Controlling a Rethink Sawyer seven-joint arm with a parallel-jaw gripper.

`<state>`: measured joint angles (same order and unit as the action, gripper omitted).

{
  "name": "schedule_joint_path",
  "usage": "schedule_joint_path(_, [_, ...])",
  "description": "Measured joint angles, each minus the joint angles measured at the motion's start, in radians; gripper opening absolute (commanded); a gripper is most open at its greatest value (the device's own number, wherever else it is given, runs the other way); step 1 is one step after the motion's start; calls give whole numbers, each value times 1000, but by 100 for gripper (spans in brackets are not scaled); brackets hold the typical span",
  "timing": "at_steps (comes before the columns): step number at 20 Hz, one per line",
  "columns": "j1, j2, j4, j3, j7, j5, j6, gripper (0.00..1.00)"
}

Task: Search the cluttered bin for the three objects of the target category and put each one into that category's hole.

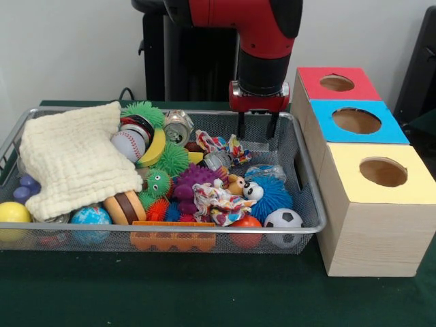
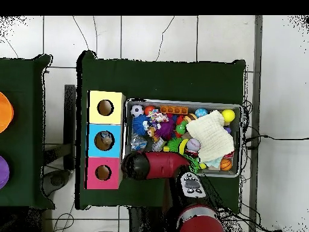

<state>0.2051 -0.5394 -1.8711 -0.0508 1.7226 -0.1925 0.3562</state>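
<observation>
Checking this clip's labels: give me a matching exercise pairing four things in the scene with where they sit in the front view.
Things:
1. cream cloth
2. soccer ball
3. gripper
4. yellow ball

Places:
A. bin's near right corner
B. bin's near left corner
C. draped over the bin's left half
D. above the bin's far right part, beside the red-topped box

Pairs: 1-C, 2-A, 3-D, 4-B

Empty pincer, fingers apart, pointing straight down
</observation>
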Motion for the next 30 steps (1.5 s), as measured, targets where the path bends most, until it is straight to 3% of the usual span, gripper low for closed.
schedule_joint_path(10, [25,-74,-80,0,0,-60,-204,100])
schedule_joint_path(17, [62,-123,-96,-1,0,-60,-209,100])
schedule_joint_path(30, [86,-113,-90,-25,0,-60,-209,100])
